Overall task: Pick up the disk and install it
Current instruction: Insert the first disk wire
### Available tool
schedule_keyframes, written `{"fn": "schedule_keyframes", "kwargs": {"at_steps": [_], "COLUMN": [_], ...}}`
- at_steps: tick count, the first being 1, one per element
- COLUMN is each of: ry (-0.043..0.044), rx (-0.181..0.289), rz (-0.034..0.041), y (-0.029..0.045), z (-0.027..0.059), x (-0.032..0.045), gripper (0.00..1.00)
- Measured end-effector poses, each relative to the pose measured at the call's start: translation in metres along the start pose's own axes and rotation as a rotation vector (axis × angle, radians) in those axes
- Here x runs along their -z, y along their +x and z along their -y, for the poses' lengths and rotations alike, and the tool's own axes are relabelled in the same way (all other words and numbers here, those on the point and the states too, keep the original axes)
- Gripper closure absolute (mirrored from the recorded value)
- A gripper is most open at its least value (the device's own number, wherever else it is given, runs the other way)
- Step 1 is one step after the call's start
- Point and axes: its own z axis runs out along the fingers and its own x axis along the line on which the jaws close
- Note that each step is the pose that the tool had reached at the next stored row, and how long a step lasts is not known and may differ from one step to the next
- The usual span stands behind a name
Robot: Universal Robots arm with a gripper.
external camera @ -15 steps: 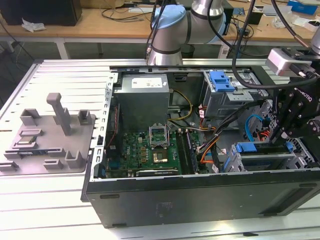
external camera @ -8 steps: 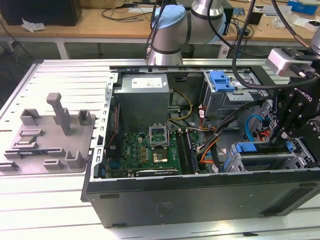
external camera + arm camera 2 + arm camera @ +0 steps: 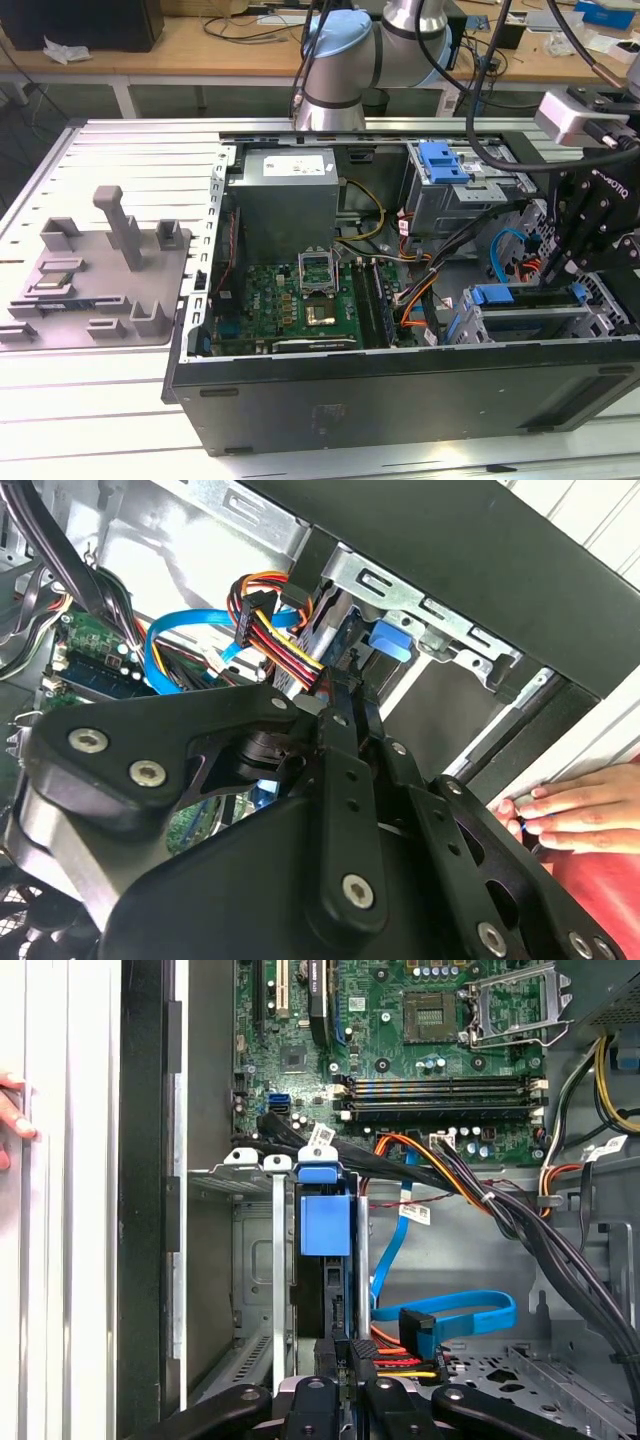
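On the slatted counter [image 3: 120, 150] lies an open computer case [image 3: 400, 390]. The disk [image 3: 325, 1225] stands edge-on in its metal drive cage [image 3: 250, 1170], at the exterior view's right. The black hand [image 3: 348, 1352] is just behind the disk; it is clenched.

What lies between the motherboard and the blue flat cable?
First wrist view: a black and orange cable bundle crosses between the motherboard and the blue flat cable.
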Motion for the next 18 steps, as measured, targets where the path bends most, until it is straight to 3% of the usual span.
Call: {"fn": "schedule_keyframes", "kwargs": {"at_steps": [18], "ry": [0.0], "rx": [0.0], "rz": [0.0], "y": [-0.0012], "z": [0.0011], "x": [-0.0025], "gripper": [0.83]}}
